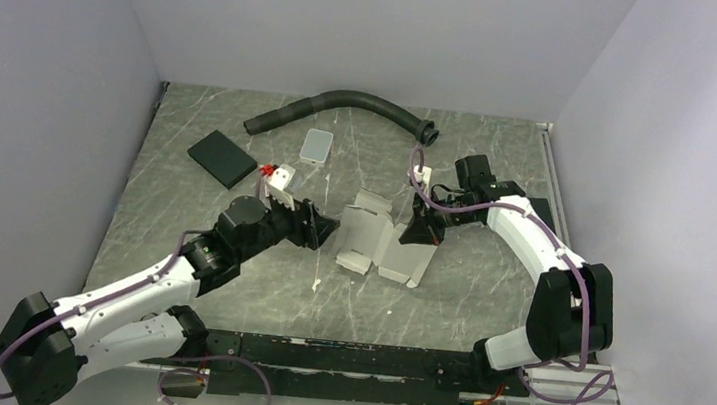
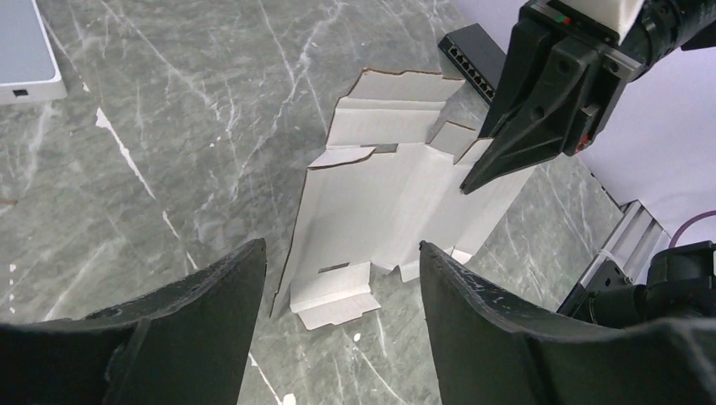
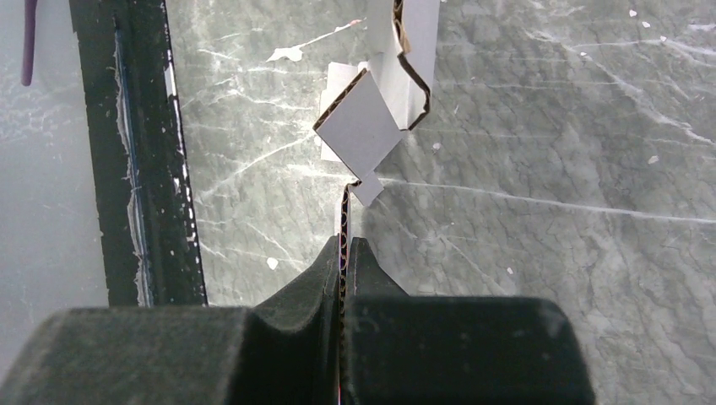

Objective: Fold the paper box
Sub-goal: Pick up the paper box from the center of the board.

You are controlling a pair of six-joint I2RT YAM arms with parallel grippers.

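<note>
The grey marble table [image 1: 225, 284] has the paper box [image 1: 385, 248] near its middle, a creased white sheet held up steeply, mostly open with some flaps tipped up. Our left gripper [image 1: 320, 227] hangs just beside the sheet's left edge, jaws spread wide around nothing, placed, we judge, to catch a panel. Our right gripper [image 3: 344, 251] is pinched tight on a thin cardboard edge at the sheet's right side, probably to anchor it while a wall gets raised.
</note>
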